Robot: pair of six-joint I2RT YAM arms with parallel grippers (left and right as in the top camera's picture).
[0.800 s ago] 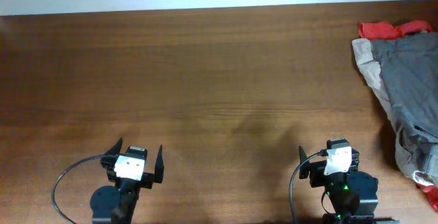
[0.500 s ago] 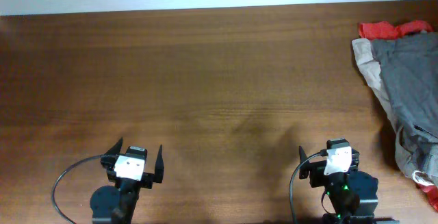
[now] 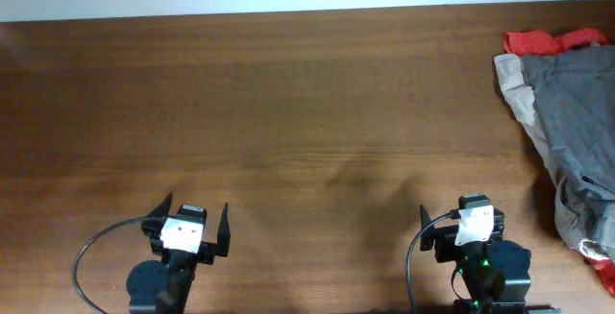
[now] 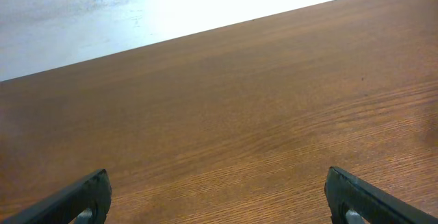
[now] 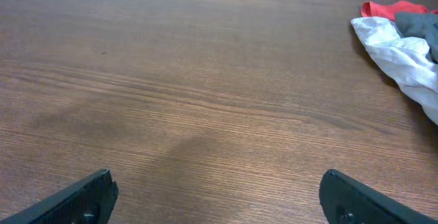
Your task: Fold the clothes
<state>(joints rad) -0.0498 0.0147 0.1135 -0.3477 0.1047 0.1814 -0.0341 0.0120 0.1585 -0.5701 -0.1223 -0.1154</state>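
Nothing's started yet, far as I can tell. At the near edge, the left gripper (image 3: 195,210) at about 7 o'clock and the right gripper (image 3: 461,216) at about 5 both sit with jaws spread wide, holding nothing. Bare table (image 3: 307,112) in between. The clothes (image 3: 572,112) are heaped at 2 to 3 o'clock, grey on top, red at the far end. All the folding's left.
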